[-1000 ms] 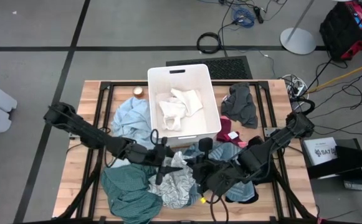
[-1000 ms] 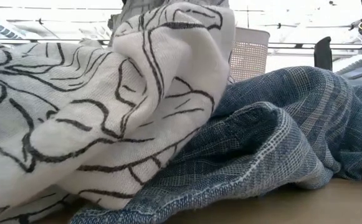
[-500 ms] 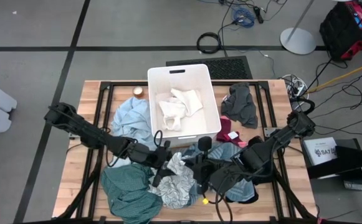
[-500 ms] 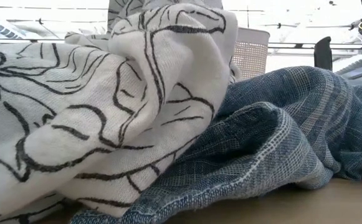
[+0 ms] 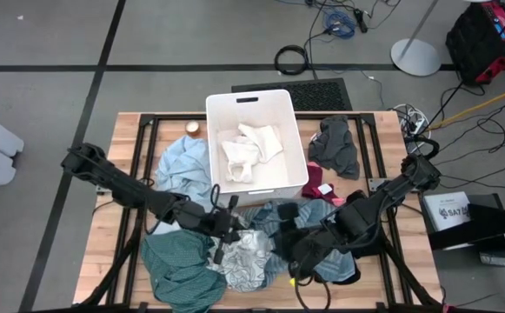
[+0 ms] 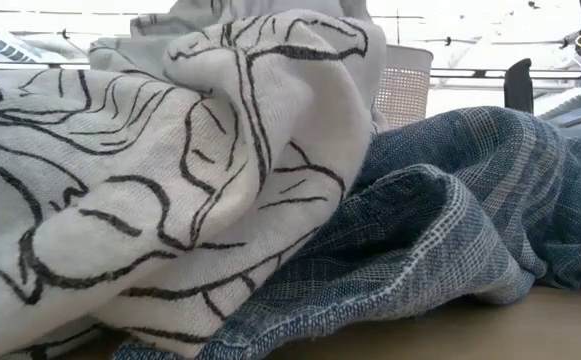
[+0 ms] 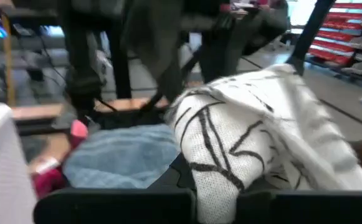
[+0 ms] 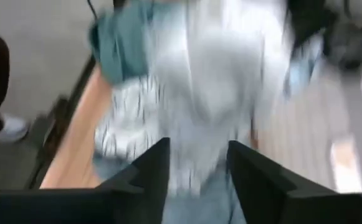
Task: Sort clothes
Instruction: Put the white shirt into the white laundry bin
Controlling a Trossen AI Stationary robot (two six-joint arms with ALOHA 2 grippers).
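Left gripper (image 5: 226, 228) is well above the heap at the table's near edge, jaws pressed together on the white line-patterned garment (image 7: 255, 143); in the left wrist view that fabric bunches right out of the clamp and billows up ahead of it. Just past the jaws lies a light blue piece (image 7: 121, 158), with a maroon scrap (image 7: 47, 177) off to its side.

Right gripper (image 5: 294, 261) sits close by over the other side of the same pile, fingers (image 8: 146, 174) spread apart with a clear gap. Nothing is pinched there; pale striped cloth (image 8: 199, 118) lies beyond the tips, teal fabric (image 8: 115, 40) farther out.

Low camera: the patterned white piece drapes over the blue-grey striped garment (image 6: 450, 250), touching it.

From above, the teal green garment (image 5: 178, 265) lies beside the left jaws, and the white bin (image 5: 252, 109) stands beyond both, holding white clothes (image 5: 248, 152). A dark grey piece (image 5: 337, 143) lies well apart.
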